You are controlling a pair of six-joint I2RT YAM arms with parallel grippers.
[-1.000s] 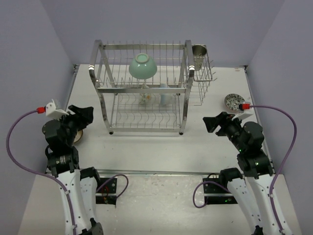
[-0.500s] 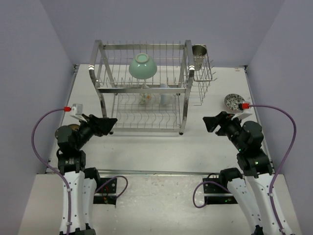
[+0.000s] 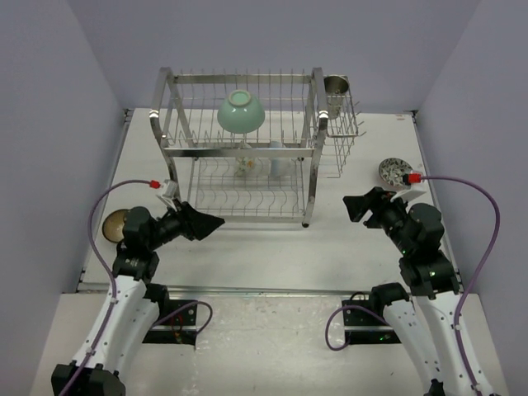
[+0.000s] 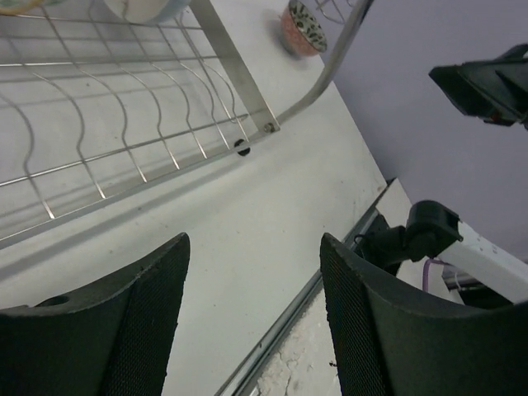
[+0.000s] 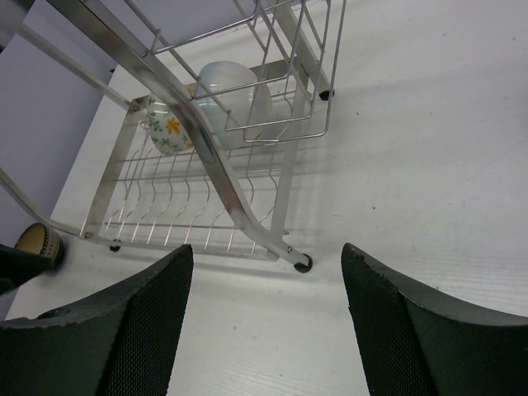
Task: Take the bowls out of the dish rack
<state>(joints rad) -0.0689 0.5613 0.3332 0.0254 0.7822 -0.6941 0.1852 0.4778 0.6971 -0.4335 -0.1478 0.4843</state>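
Top external: swung left tool [image 3: 216, 221] from brown bowl [image 3: 114, 224] left of dish rack [image 3: 247, 148] to its front-left corner, open, empty. Kept right tool [image 3: 351, 205] right of rack, open, empty. Probably lining up another pickup.

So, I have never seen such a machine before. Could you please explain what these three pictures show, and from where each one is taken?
Two robot arms stand at a table. The wide picture looks down from above and behind them; the other two come from wrist cameras, each showing its own dark fingers. The left claw and the right claw are open and hold nothing. The steel dish rack has a mint-green bowl on top, a flowered bowl and a pale bowl below, and a steel cup in its side basket. A patterned bowl and a brown bowl sit on the table beside it.
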